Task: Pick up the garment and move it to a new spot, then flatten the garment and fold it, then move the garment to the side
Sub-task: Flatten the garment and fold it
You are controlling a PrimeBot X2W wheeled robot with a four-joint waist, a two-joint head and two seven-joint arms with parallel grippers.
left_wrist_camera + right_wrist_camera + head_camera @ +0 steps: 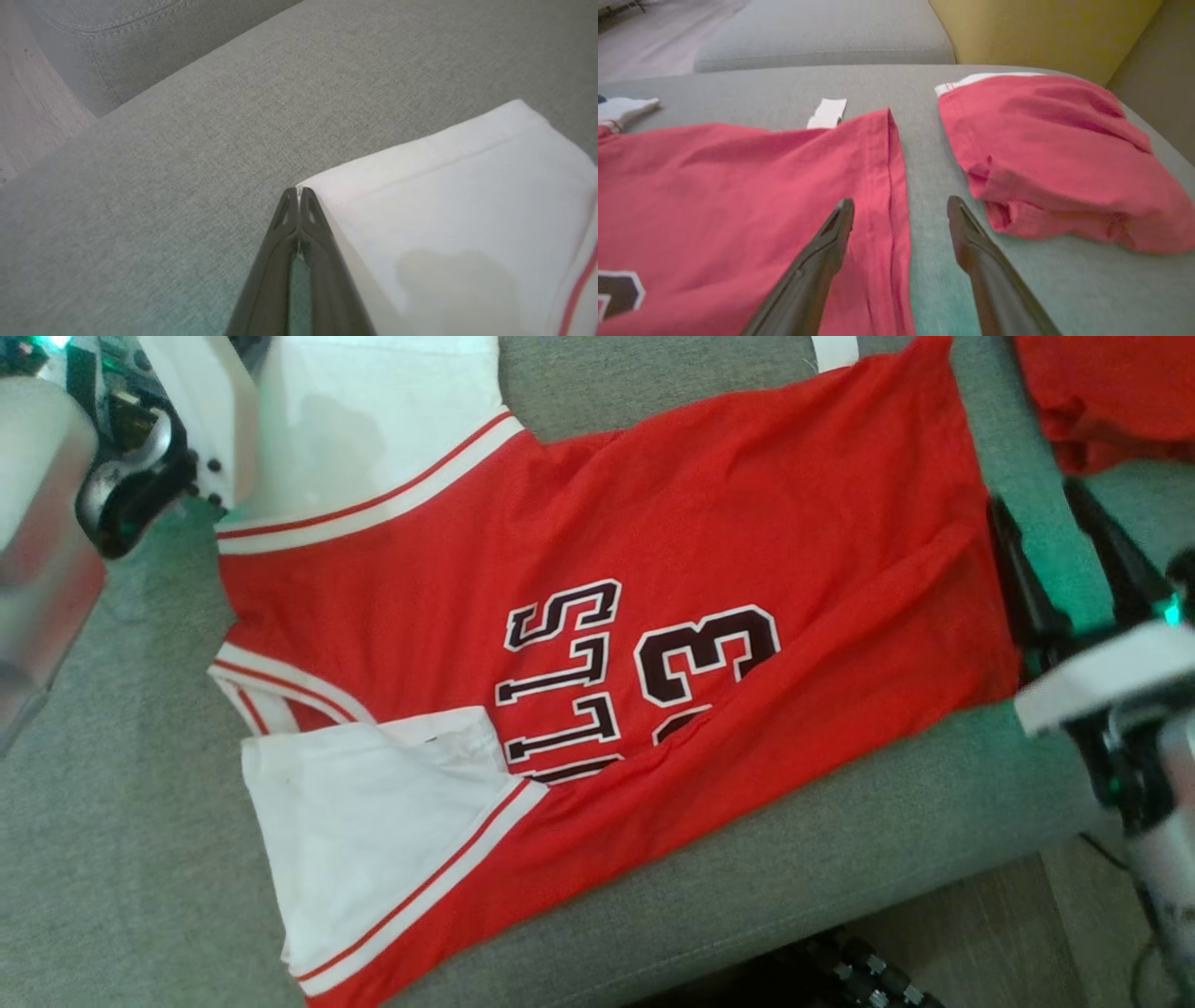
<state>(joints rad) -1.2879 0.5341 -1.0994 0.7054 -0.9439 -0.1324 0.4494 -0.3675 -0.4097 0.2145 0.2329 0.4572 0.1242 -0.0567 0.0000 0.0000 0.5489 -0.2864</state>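
Observation:
The garment (747, 523) is a red jersey with white sleeves and dark lettering, lying on the grey sofa cushion (840, 859) with its near side folded over part of the lettering. My left gripper (299, 190) is shut, its tips pinched on the corner of the far white sleeve (444, 196); the left arm's housing (140, 457) sits at the upper left of the head view. My right gripper (1064, 560) is open at the jersey's bottom hem. One of its fingers (840, 224) lies over the red cloth (738, 186); the other rests on bare cushion beside the hem.
A second red garment (1111, 392) lies bunched just past the right gripper, also seen as a heap (1055, 154) on the cushion. A yellow cushion (1041, 28) stands behind it. The sofa's front edge and wooden floor (980, 933) are at the lower right.

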